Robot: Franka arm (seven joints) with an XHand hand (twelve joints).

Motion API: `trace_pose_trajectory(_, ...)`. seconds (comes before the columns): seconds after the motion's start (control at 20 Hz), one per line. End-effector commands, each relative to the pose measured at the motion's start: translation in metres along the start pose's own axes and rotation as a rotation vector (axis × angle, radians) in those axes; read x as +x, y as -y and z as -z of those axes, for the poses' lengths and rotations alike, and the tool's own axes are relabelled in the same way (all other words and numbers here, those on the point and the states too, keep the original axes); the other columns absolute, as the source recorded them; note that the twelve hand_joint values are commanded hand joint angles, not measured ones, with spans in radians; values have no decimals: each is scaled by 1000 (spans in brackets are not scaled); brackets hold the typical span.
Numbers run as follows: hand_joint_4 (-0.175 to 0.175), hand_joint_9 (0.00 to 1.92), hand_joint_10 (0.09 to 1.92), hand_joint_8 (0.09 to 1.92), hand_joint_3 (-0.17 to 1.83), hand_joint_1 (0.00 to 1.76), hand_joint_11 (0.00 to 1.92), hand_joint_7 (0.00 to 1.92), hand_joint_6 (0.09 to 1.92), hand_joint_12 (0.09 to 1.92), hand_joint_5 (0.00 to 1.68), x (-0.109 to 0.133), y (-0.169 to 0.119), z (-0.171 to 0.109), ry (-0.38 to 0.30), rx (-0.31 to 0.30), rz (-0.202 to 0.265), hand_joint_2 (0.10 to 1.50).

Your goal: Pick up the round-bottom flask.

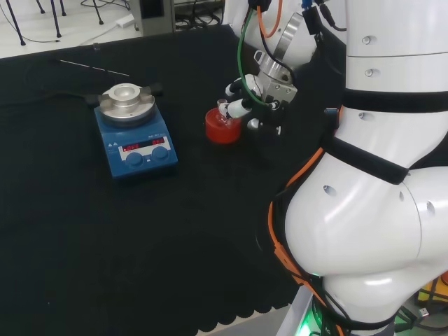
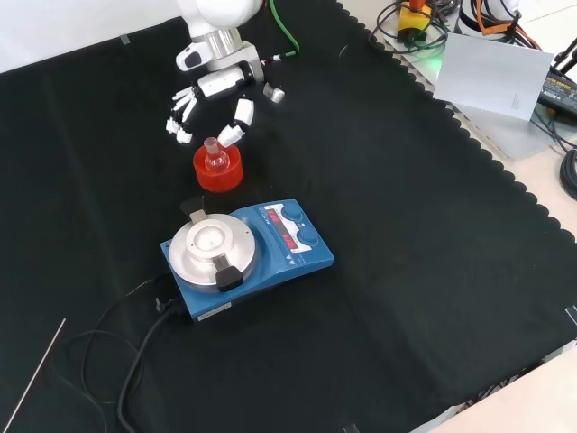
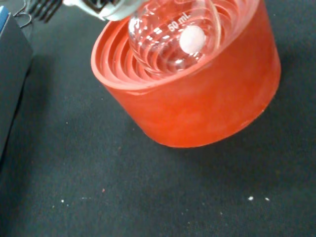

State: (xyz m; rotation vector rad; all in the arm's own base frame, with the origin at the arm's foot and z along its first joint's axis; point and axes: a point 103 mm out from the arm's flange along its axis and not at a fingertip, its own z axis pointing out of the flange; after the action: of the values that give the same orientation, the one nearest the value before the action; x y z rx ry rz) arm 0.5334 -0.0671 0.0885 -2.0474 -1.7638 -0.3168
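On the black-clothed table (image 2: pixel 406 225), the clear round-bottom flask (image 2: pixel 214 155) sat upright in its red ribbed stand (image 2: pixel 218 171), with its bulb nested in the stand's rings as the wrist view showed (image 3: pixel 170 37). In the front view the stand stood just beyond the blue hotplate stirrer (image 2: pixel 248 255), near it but apart. In the head view the same stand (image 1: pixel 222 127) lay to the right of the stirrer (image 1: pixel 134 138). The hand (image 2: pixel 216 86) hung just above and behind the flask in the front view, its fingers (image 2: pixel 183 117) spread and hanging relaxed, one fingertip coming down close beside the flask's neck; whether it touched the glass could not be told. None of the fingers curled around the flask. In the head view the hand (image 1: pixel 262 94) sat just right of the stand, fingers reaching toward the flask's top (image 1: pixel 224 115). A thin rod (image 1: pixel 94 68) lay on the cloth beyond the stirrer, well apart.
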Motion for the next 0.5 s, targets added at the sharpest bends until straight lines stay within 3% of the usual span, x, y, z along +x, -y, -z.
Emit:
trace_pose_trajectory(0.05,-28,338,605,554,745,883,0,174,210,1258,590,1,-4,-3,-12,5,-2,644)
trace_pose_trajectory(0.5,-28,336,605,553,744,879,0,171,222,1263,590,6,-5,-9,-12,-2,11,641)
